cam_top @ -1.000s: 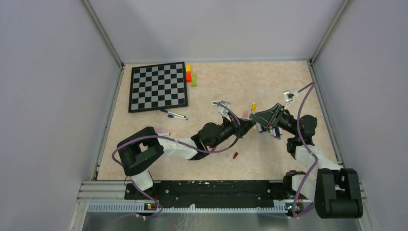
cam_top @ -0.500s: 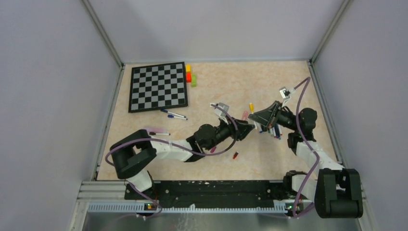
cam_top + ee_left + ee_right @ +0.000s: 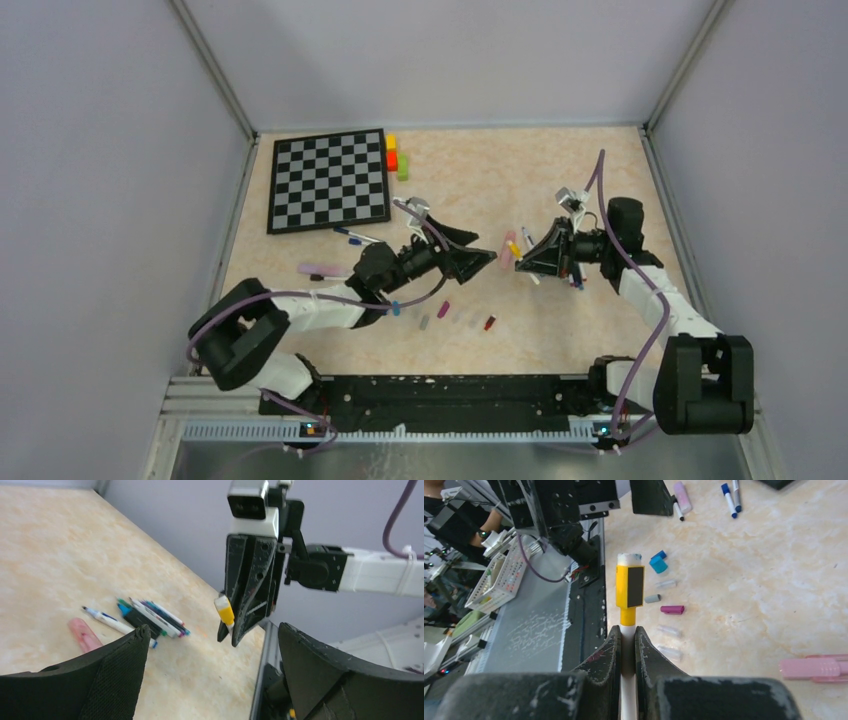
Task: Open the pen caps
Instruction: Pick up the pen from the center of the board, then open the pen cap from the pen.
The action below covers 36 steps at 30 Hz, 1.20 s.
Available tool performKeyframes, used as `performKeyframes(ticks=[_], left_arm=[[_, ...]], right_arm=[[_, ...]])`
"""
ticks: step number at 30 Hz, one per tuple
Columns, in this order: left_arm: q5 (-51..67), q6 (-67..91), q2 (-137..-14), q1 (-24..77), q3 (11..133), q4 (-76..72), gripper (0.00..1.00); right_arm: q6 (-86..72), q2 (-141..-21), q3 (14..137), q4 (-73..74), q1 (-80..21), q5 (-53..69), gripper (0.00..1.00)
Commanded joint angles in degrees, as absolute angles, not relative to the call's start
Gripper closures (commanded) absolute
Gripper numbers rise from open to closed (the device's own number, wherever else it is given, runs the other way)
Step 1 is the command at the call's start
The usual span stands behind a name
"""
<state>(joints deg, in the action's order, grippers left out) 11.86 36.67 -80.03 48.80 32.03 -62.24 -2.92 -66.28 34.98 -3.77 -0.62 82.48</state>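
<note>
Both arms reach toward mid-frame in the top view, tips facing; the right gripper (image 3: 626,635) is clamped on a white pen (image 3: 626,587) with a yellow end, held above the table (image 3: 774,580); whether that end is a cap is unclear; the left gripper (image 3: 212,630) stands wide apart, holding nothing; loose caps (image 3: 672,609) lie beyond; a pink highlighter (image 3: 819,668) is cut off at lower right.

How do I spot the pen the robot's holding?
Start at the black-and-grey chessboard and look right to the right arm's end effector. Pinched there is a thin white marker with a yellow end; unlike the other pens, it isn't lying on the beige table.
</note>
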Motion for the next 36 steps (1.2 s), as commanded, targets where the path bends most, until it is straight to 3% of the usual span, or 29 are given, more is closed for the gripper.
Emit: performKeyframes(ticks=[1, 7, 11, 18, 28, 30, 33, 36], left_arm=[[22.2, 45.3, -87.3, 49.0, 35.2, -74.0, 0.07], [20.0, 52.3, -96.7, 51.1, 38.0, -85.5, 0.22], [16.4, 51.2, -98.7, 52.8, 39.2, -86.1, 0.28], [13.4, 51.7, -100.6, 53.7, 40.5, -86.4, 0.5], [13.2, 52.2, -102.0, 54.4, 42.5, -83.5, 0.67], [13.6, 52.5, -102.3, 54.3, 43.0, -83.5, 0.74], [13.3, 52.0, -102.0, 54.0, 43.7, -83.1, 0.96], [13.3, 52.3, -99.2, 49.7, 46.3, -78.2, 1.0]], right_arm=[[6.0, -66.8, 36.1, 3.1, -1.2, 87.7, 1.0], [1.9, -67.3, 34.8, -2.2, -1.2, 88.4, 1.0], [1.6, -67.7, 34.8, -2.2, -1.4, 88.1, 1.0], [1.7, -67.9, 35.0, -1.9, -2.2, 86.9, 1.0], [2.2, -68.0, 35.3, -1.2, -2.5, 86.6, 1.0], [2.5, -68.0, 35.3, -0.9, -2.6, 86.2, 1.0], [5.2, -68.1, 36.1, 3.0, -2.6, 85.0, 1.0], [10.9, -68.3, 37.6, 9.3, -2.7, 83.3, 1.0]])
